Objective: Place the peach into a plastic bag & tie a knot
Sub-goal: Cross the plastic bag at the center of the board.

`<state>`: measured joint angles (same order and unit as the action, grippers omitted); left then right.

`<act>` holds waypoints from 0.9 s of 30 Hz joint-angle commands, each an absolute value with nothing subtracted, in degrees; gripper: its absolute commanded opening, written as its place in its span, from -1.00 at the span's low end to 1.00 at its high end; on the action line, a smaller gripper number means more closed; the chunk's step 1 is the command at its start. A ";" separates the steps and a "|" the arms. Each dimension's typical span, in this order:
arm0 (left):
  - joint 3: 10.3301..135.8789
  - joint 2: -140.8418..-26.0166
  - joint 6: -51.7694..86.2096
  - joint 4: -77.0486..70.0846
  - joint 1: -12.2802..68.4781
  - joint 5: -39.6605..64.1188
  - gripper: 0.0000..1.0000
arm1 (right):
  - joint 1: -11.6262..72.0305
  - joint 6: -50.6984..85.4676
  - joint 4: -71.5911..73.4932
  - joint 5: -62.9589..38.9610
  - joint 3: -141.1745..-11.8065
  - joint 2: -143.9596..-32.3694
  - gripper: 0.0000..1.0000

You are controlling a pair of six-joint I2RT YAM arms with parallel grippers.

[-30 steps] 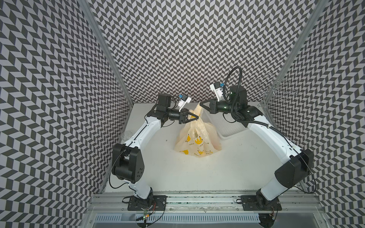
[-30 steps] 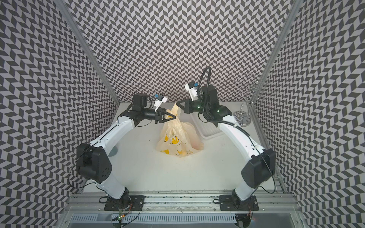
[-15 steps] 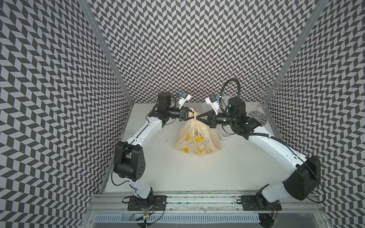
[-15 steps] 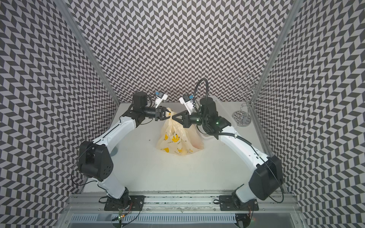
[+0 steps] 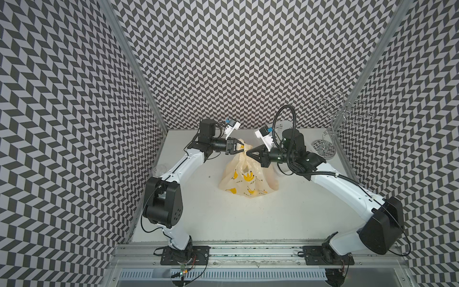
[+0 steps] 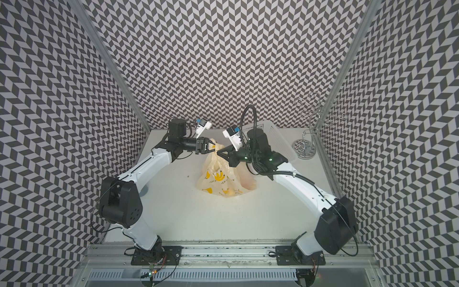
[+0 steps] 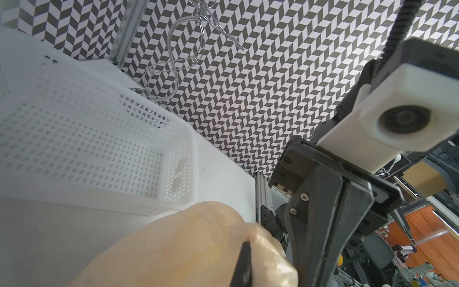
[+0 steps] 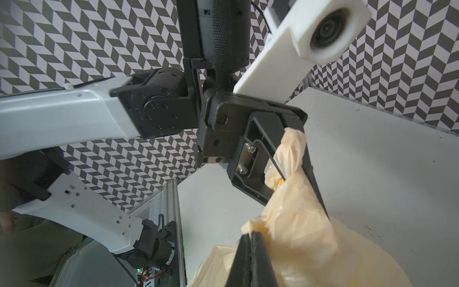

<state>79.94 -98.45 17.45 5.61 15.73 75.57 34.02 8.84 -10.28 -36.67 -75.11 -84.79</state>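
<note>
Robotics lab cell: chevron-patterned walls (image 5: pixel 223 62), aluminium rail (image 5: pixel 248 251).

The plastic bag (image 7: pixel 186 248) bulges just beside the white basket (image 7: pixel 195 171), perhaps touching it.

Black-and-white chevron-patterned walls (image 5: pixel 223 62) enclose three sides of a plain white counter (image 5: pixel 248 218). Aluminium posts (image 5: pixel 133 67) mark the back corners; a metal rail (image 5: pixel 248 250) runs along the front edge.

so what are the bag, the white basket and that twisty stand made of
The plastic bag: thin plastic film, translucent cream-yellow with a slight sheen; it crumples and folds. The basket: rigid white plastic, matte, moulded with rows of small holes. The stand: seemingly metal wire, shiny silver, perhaps chromed; it glints.
</note>
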 commanded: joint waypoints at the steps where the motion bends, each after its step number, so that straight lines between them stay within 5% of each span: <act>1: 79.45 -96.77 16.26 3.34 13.98 72.90 -0.85 | 31.99 12.30 -11.50 -37.46 -80.13 -85.27 -1.00; 10: 78.67 -96.77 16.01 2.04 14.24 74.36 -0.67 | 28.74 16.06 -10.64 -40.34 -89.10 -89.31 -1.00; 20: 79.80 -100.03 24.74 -3.12 12.63 71.95 -1.00 | 33.62 7.77 -14.04 -49.82 -81.05 -85.86 -1.00; 27: 77.76 -97.88 31.25 -11.98 12.97 73.76 -1.00 | 35.51 5.22 -16.85 -40.10 -74.23 -89.50 -1.00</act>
